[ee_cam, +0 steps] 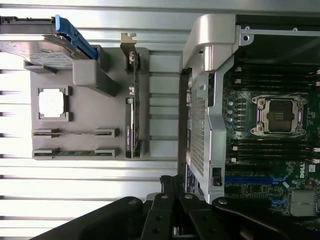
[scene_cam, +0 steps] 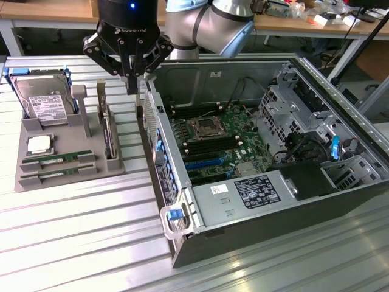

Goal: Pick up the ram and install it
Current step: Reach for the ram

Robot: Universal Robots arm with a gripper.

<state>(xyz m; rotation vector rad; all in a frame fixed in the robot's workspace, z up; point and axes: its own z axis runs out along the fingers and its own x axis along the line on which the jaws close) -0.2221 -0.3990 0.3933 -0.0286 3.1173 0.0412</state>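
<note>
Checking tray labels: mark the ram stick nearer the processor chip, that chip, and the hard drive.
ram stick (scene_cam: 58, 159), exterior view, middle of its green edge
processor chip (scene_cam: 39, 145), exterior view, centre of its silver lid
hard drive (scene_cam: 45, 106), exterior view, its white label

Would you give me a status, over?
Gripper shut, empty, beside open dark computer case. Two thin green ram sticks in grey tray. Upright card between them.

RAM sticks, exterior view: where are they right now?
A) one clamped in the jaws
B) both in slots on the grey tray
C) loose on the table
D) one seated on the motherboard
B: one ram stick and a second ram stick lie side by side in slots on the grey tray, while the gripper hangs above with its jaws shut on nothing.
</note>
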